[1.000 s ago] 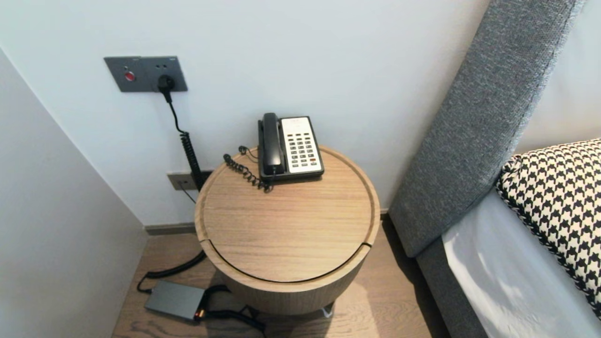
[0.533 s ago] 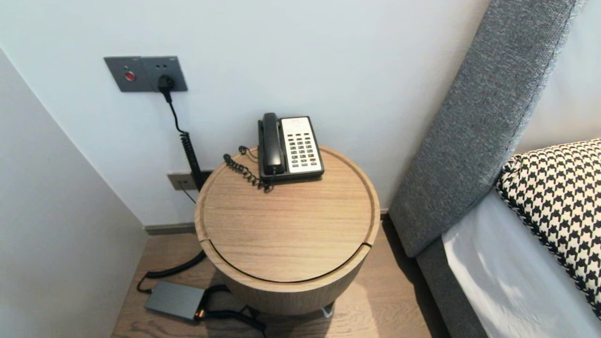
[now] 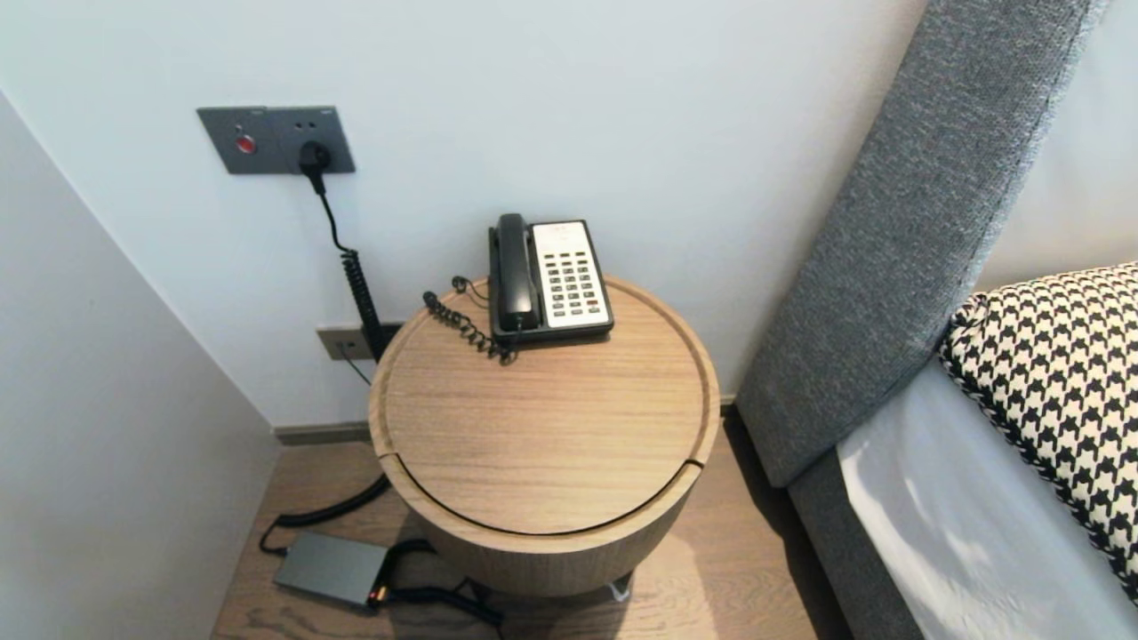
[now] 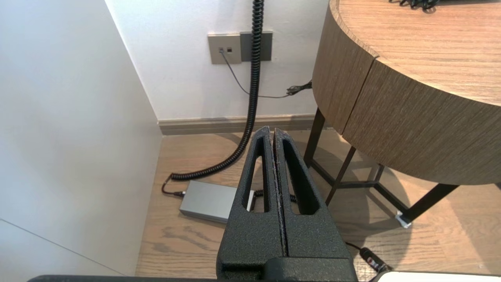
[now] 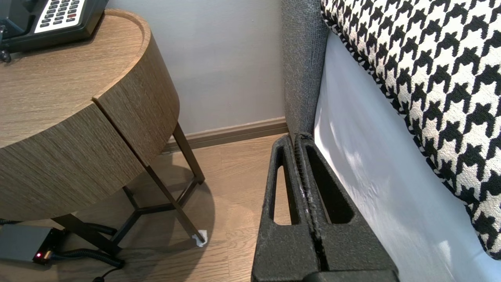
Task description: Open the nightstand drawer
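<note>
- Low at left, beside the table: left gripper [image 4: 273, 131], fingers pressed together, empty, above flat grey metal power adapter [image 4: 209, 201] on the floor, apart from it.
- Low at right: right gripper [image 5: 294, 136], likewise closed on nothing, just beside white bed sheet [image 5: 364, 156].
- Centre: round rimmed wooden bedside table [image 3: 551, 427]; black-and-white desk telephone [image 3: 551, 280] on far edge, probably to keep its wall cord short; curved drawer front [image 3: 542, 551] shut, contents hidden.

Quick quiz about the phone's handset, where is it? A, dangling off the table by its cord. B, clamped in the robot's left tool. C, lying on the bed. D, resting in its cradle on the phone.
D: the black handset sits in its cradle on the telephone, on the round table; the left tool and right tool are both shut on nothing, low beside the table.
</note>
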